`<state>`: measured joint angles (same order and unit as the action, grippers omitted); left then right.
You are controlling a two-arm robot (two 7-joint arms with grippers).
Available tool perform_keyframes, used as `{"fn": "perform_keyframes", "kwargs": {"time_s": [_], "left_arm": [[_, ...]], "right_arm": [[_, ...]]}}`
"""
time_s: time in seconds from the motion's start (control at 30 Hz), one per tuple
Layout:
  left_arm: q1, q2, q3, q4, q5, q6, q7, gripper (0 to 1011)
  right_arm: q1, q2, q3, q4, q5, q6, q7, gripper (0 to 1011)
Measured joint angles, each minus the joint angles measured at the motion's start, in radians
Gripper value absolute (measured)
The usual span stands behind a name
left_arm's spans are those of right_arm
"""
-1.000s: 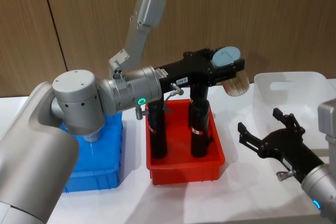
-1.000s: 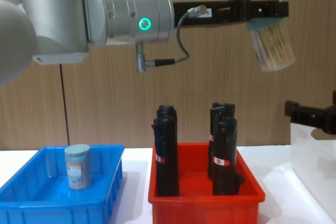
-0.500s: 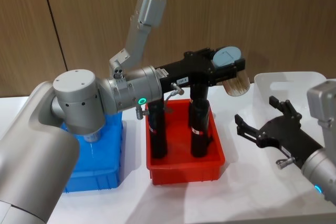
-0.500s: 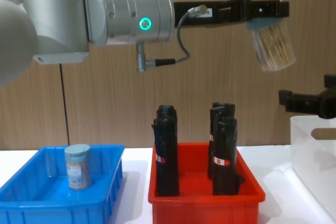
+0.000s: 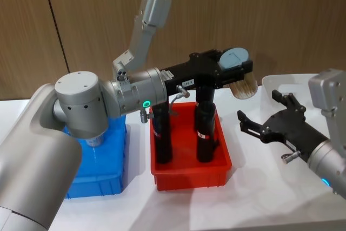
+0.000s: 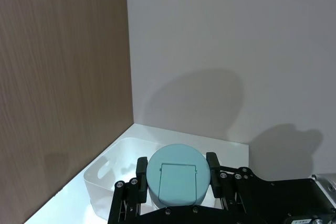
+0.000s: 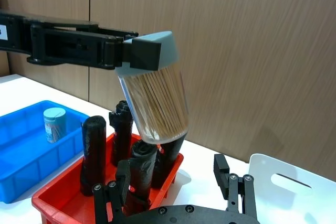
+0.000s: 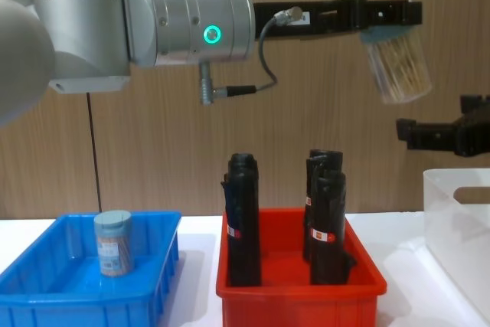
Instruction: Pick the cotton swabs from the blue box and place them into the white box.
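Above the red bin's (image 5: 189,179) far right corner, the left gripper (image 8: 390,17) pinches a tilted jar of cotton swabs (image 8: 398,67) by its lid. Right of the red bin hovers the right gripper (image 5: 265,114), fingers spread; it should probably clasp the jar's body squarely. Black rolls (image 8: 243,220) stand in the red bin. The blue box (image 5: 102,179) on its left holds an upright jar (image 8: 113,243), and the white box (image 5: 303,82) sits on its right.
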<state>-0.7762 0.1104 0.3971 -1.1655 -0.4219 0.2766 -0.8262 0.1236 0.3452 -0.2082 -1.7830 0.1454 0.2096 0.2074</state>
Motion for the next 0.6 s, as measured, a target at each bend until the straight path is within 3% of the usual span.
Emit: {"fn": "perform_keyframes", "kwargs": {"time_s": [0.6], "left_arm": [[0.0,0.0,0.0,0.0,0.0,0.0,0.0,671]], "right_arm": [[0.038,-0.007,0.008,-0.009,0.02,0.055,0.037,1001]]}}
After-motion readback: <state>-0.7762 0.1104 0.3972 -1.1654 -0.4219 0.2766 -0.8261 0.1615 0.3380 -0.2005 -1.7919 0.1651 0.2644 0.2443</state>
